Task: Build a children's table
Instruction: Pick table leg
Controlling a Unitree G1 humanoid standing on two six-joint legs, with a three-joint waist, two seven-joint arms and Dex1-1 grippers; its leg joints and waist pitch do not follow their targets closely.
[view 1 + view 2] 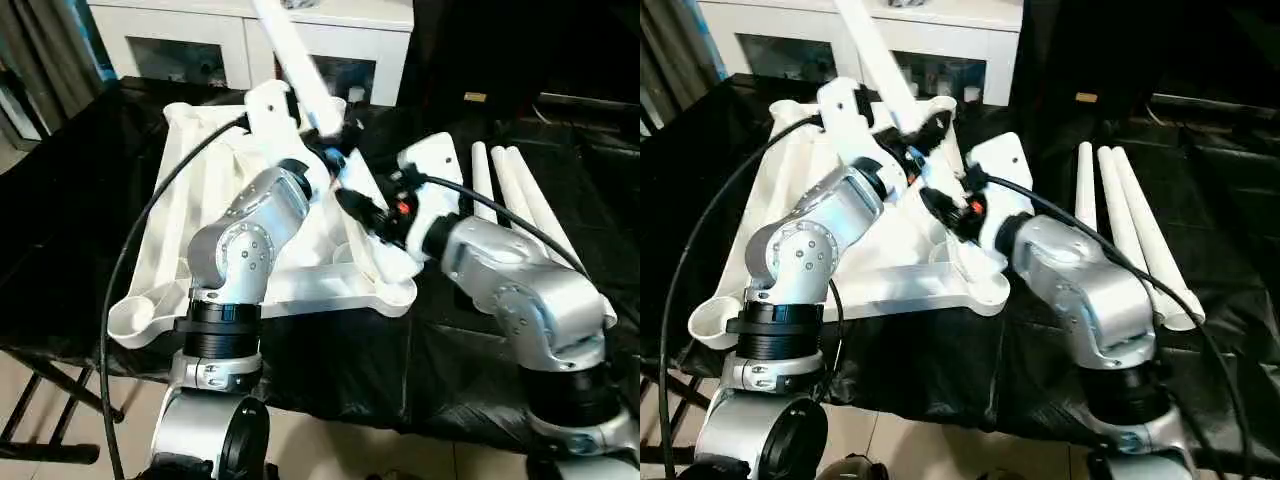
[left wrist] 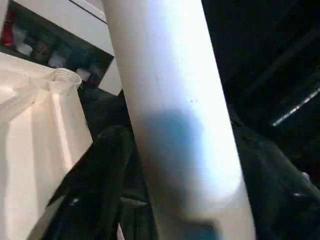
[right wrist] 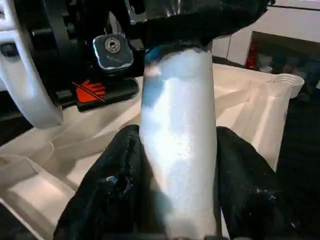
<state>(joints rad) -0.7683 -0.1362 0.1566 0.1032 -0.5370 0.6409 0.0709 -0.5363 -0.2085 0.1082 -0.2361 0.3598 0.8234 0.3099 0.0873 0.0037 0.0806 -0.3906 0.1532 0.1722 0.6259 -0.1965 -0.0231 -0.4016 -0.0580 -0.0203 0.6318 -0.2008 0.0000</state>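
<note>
The white table top (image 1: 190, 185) lies upside down on the black-draped bench, ribs up, with a round socket at each corner (image 1: 132, 318). One white leg (image 1: 295, 60) slants up and away over its right half. Only my right gripper holds it. My left gripper (image 1: 328, 135) is closing on the leg (image 2: 170, 100), with a black finger (image 2: 100, 175) beside it. Just below, my right gripper (image 3: 177, 145) is shut on the same leg, a finger (image 3: 115, 175) pressing on each side. The leg's lower end sticks out below my right gripper.
Three more white legs (image 1: 510, 195) lie side by side on the black cloth at the right. A white cabinet with glass doors (image 1: 250, 40) stands behind the bench. The bench's front edge runs just beyond my elbows.
</note>
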